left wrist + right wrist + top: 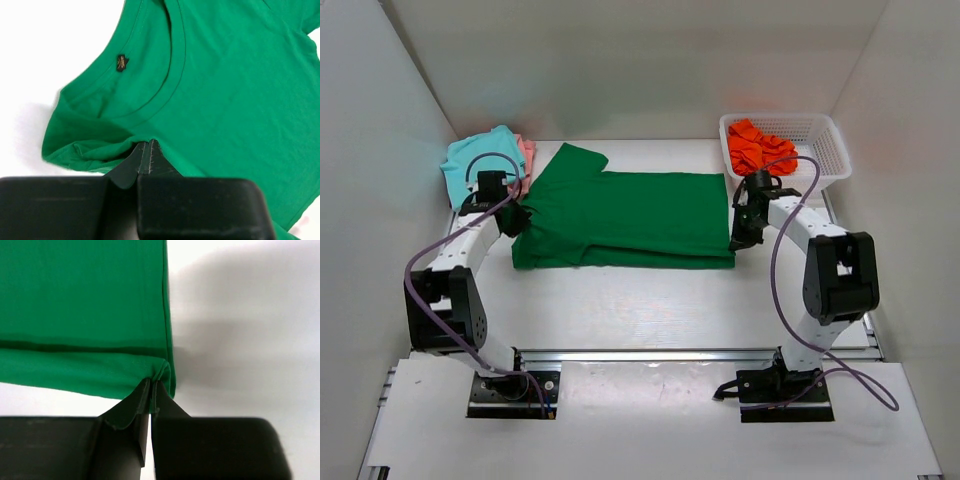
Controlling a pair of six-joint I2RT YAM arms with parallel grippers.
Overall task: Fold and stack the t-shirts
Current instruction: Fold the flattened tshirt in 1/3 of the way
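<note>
Your left claw is pinched together on the green t-shirt. Its tips bite a puckered ridge of cloth just below the collar, on the shoulder side. Your right claw is clamped on the same shirt at the near corner of the hem, where the cloth lies doubled in a fold.

Between the two claws the shirt lies spread flat on the tabletop, neck end toward the left arm and hem toward the right, with one sleeve pointing at the far wall. A small dark label shows inside the neck.

Past the left claw, in the far left corner, sits the teal t-shirt. Only an edge of the pale pink t-shirt peeks out beside it, so it possibly lies underneath. At the far right, the orange t-shirt lies crumpled in the white mesh basket.
</note>
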